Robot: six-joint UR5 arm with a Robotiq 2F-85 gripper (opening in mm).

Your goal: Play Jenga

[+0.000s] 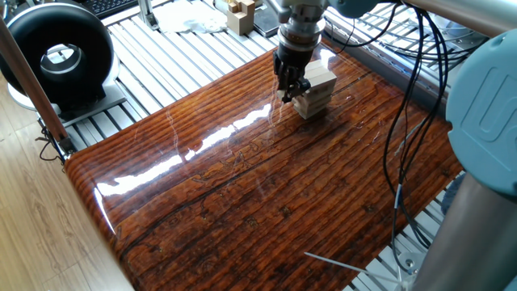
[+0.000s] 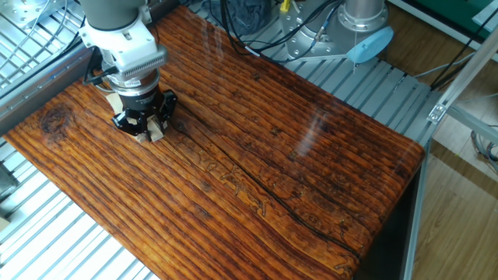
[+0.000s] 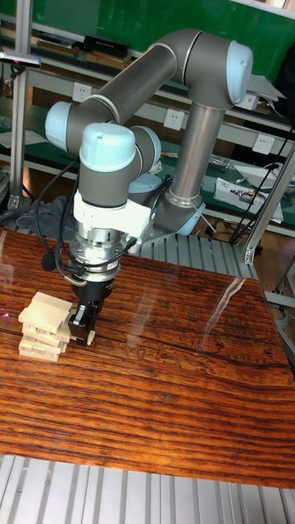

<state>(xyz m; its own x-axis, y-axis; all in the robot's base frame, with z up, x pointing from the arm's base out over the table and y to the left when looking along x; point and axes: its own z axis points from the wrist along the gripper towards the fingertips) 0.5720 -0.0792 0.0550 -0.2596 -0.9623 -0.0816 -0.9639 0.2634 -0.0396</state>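
Note:
The Jenga tower (image 1: 317,90) is a short stack of pale wooden blocks in crosswise layers near the far edge of the glossy wooden table (image 1: 242,186). In the tall fixed view the Jenga tower (image 3: 43,329) stands at the left. My gripper (image 1: 287,90) is low at the tower's side, pointing straight down. A pale block end (image 2: 156,133) shows between the fingers, and the jaws look shut on it. In the other fixed view the gripper (image 2: 146,129) hides most of the tower (image 2: 114,102). In the tall fixed view my gripper (image 3: 83,329) touches the stack's right side.
A black round device (image 1: 56,52) sits off the table's left corner. A cluster of pale wooden pieces (image 1: 240,14) stands behind the table. Cables (image 1: 404,121) hang along the right side. The arm's base (image 2: 362,19) stands beyond the near right edge.

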